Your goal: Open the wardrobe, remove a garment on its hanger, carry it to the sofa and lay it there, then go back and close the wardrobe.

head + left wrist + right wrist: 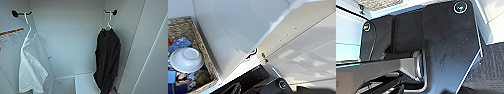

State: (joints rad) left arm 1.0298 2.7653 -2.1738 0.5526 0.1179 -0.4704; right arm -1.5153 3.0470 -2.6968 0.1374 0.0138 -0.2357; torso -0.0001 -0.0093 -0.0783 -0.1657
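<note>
Wardrobe: the tall white cabinet [75, 37] is standing wide open, head view looks straight into its plain white inside, with the open door panels angling out on both sides.

Garment: the black long-sleeved top of soft cloth [107, 60] hangs limp down the right side of the wardrobe interior, its bottom end drooping down next to a low white shelf or box [83, 83].

Hanger: the thin white clothes hanger with a curved hook [109, 21] is hooked on a small black wall peg [113, 12] up top, garment draped on it.

Other shirt: a white short-sleeved shirt [31, 67] hangs on the left side on its own white hanger from another black peg [15, 13], well apart from the black top.

Sticker: an orange-and-white label [10, 37] sits on the left door panel, text is too blurry to read.

Left wrist view: a white wardrobe panel with a hinge [254, 52], and a woven wicker basket [198, 42] beside it holding a white bowl [186, 60] and some blue bits.

Right wrist view: mostly the robot's own dark plate, with dark carpet [491, 67] at the edge.

Grippers: honestly can't tell the state of the fingers on either one.
</note>
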